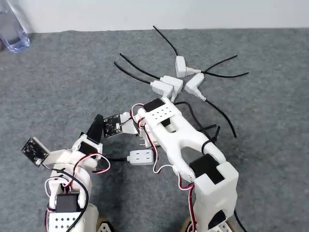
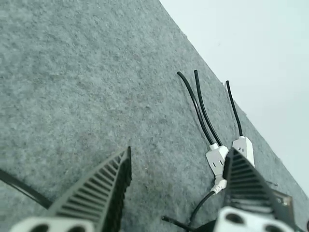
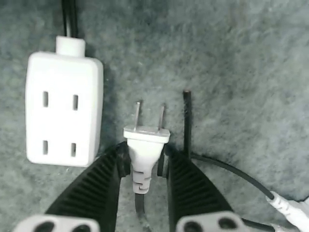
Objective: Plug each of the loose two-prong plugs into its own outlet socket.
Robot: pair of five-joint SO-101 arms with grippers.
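Right now we see the right tool (image 3: 144, 153) closed on a white two-prong plug (image 3: 146, 137), its black fingers (image 3: 104, 186) pressing the plug body from either side. The two metal prongs stick out free past the fingertips. This plug sits just beside the white outlet block (image 3: 63, 111) without touching it, and its prongs run alongside the block, not into a socket. Two pairs of slots on the block face the camera. A loose black cable end (image 3: 187, 121) lies on the other side of the held plug.

From above, we find the outlet block (image 1: 141, 156) at lower centre of the frame on the grey felt desk (image 1: 58, 82), partly under the right arm (image 1: 178, 137). The other outlet blocks, with plugs (image 1: 180, 66) in them, lie clustered in the upper centre, well apart from the block, their black cords fanning outward.

The left tool (image 2: 179, 152) is part open, jaws spread over bare felt and holding nothing. Beyond it we see two of the other outlet blocks side by side. A clear bottle (image 1: 12, 29) stands at upper left.
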